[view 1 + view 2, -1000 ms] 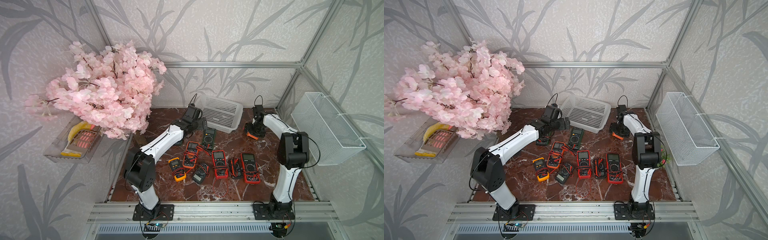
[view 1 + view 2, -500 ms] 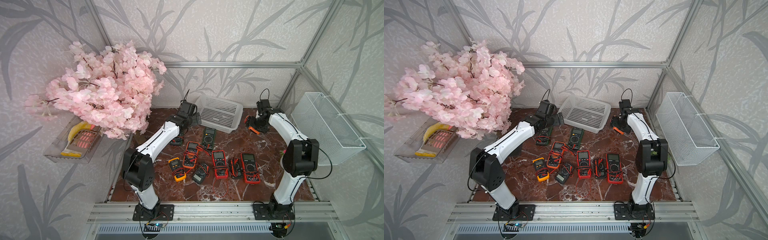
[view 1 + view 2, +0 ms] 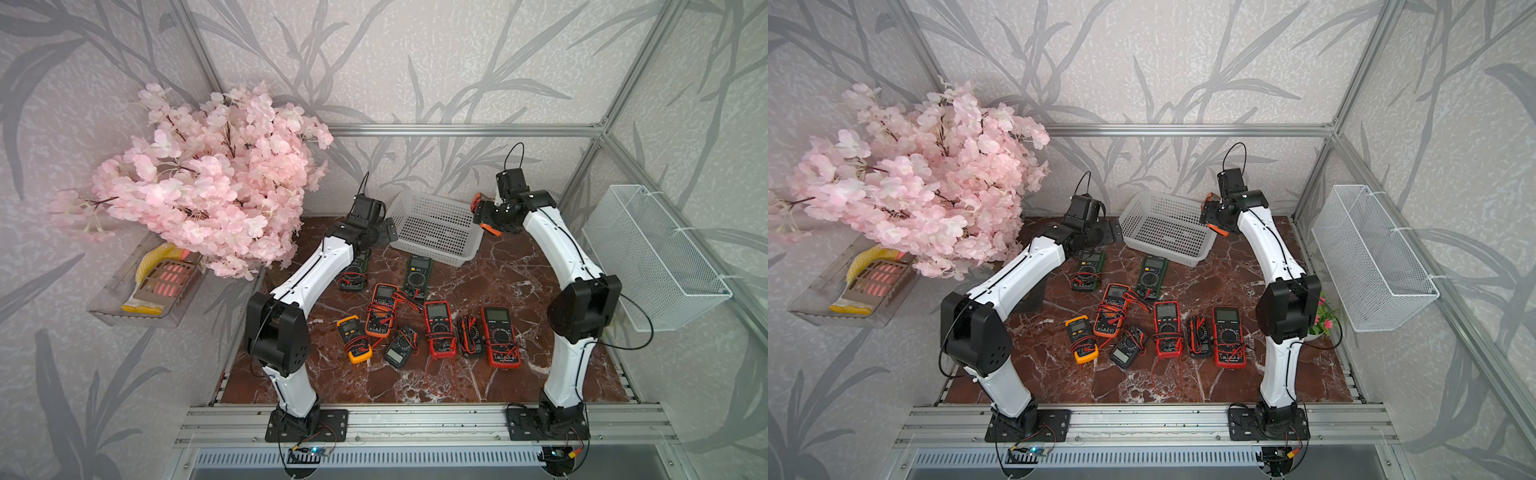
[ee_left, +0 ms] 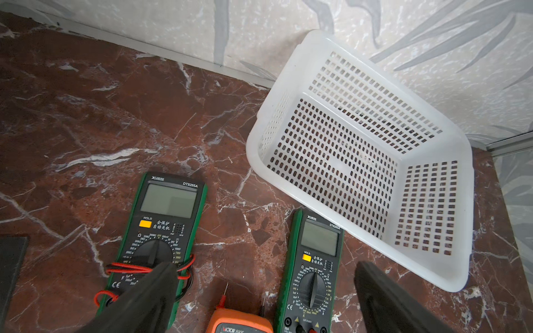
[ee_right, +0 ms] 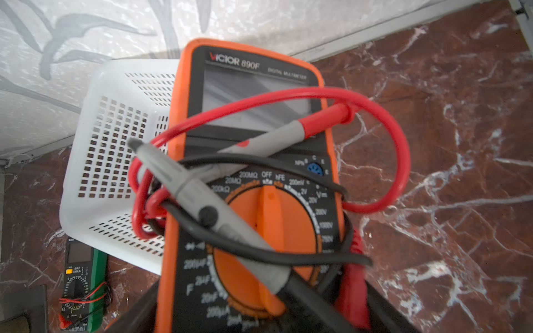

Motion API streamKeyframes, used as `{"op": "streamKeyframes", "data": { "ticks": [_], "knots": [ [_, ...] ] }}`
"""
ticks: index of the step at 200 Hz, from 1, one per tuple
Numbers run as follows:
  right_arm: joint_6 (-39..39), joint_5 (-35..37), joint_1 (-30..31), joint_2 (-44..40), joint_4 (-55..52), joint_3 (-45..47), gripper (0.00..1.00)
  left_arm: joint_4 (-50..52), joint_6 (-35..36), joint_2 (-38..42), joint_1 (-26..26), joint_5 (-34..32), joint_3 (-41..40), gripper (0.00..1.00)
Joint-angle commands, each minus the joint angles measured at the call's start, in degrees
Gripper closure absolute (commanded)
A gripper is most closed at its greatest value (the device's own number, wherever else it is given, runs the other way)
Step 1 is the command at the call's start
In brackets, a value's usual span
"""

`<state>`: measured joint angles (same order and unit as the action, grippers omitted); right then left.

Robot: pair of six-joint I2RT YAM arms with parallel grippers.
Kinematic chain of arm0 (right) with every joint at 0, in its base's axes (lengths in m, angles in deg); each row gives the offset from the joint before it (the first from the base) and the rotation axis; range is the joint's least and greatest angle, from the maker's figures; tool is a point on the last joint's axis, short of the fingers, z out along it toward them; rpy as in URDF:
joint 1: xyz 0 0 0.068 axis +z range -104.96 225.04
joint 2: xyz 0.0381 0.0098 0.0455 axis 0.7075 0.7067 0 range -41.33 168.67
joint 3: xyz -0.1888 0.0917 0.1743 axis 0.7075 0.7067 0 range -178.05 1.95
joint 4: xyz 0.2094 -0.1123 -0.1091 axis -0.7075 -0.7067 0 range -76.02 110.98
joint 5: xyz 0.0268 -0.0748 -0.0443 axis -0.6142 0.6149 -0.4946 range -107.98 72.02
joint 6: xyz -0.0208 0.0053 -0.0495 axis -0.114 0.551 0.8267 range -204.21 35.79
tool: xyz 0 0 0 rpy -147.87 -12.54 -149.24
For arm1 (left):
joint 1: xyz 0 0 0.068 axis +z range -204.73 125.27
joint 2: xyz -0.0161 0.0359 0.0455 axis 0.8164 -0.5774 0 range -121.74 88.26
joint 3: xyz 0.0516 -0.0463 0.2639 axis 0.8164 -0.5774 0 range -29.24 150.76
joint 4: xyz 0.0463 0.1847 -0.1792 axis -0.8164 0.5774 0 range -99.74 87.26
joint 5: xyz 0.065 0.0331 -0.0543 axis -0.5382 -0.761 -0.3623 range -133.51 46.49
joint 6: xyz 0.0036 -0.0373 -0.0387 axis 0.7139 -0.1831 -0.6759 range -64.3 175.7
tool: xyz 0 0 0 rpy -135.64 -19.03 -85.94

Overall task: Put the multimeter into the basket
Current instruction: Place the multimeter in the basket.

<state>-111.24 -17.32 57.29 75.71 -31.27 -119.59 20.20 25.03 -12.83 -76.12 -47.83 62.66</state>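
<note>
The right claw (image 3: 487,214) has lifted off the tabletop and now hangs at the basket's (image 3: 432,254) right end, carrying the orange multimeter (image 3: 491,229) up with it. Its jaws are clamped on the multimeter's lower body, as the right wrist view shows. The left claw (image 4: 265,269) still hangs at the basket's left end. Its jaws stand wide apart with nothing between them.

By my reading the pick is done. The multimeter is in the air just beside the basket's right rim, not yet over the basket, which is bare inside. What remains is a short carry across the rim and a release. The loose red lead (image 5: 399,150) and grey probe (image 5: 219,213) lie across the multimeter's face and could snag the rim.

The multimeter reads "VICTOR 890F" and "DIGITAL MULTIMETER", with "OFF", "hFE", "200MΩ" and "200mV" around the dial. The green meter nearer the basket (image 4: 314,259) and the green one farther from it (image 4: 167,227) both read "DT9205A" and "HOLD". Their brand word is too small to read.
</note>
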Motion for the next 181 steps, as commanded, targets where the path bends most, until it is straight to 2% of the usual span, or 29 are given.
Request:
{"op": "streamKeyframes", "data": {
  "ticks": [1,48,82,114,161,171,181],
  "knots": [
    [-0.1,2.3,1.8,5.6,-1.2,-7.0,0.34,-0.3,-0.6,-1.1,0.6,1.6,1.7,0.0],
    [-0.4,4.7,5.3,20.4,-4.3,-23.3,0.34,-1.9,-1.4,-1.1,1.2,2.9,0.6,0.0],
    [-1.7,6.5,6.1,28.9,-7.2,-31.1,0.34,-3.0,-1.7,0.0,1.3,3.5,-1.8,0.0],
    [-2.1,9.5,6.4,30.3,-7.4,-29.2,0.34,-3.4,-1.9,0.4,1.7,4.1,-3.2,0.0],
    [-1.5,14.0,6.4,28.0,-8.4,-23.0,0.33,-4.1,-2.3,1.3,2.0,4.9,-4.7,0.0],
    [-1.6,15.0,6.5,27.8,-9.2,-22.6,0.31,-4.4,-2.4,1.4,2.0,5.1,-5.1,0.0],
    [-1.5,15.5,6.4,28.0,-9.5,-22.8,0.24,-4.5,-2.5,1.7,2.0,5.3,-5.5,0.0]
  ]
}}
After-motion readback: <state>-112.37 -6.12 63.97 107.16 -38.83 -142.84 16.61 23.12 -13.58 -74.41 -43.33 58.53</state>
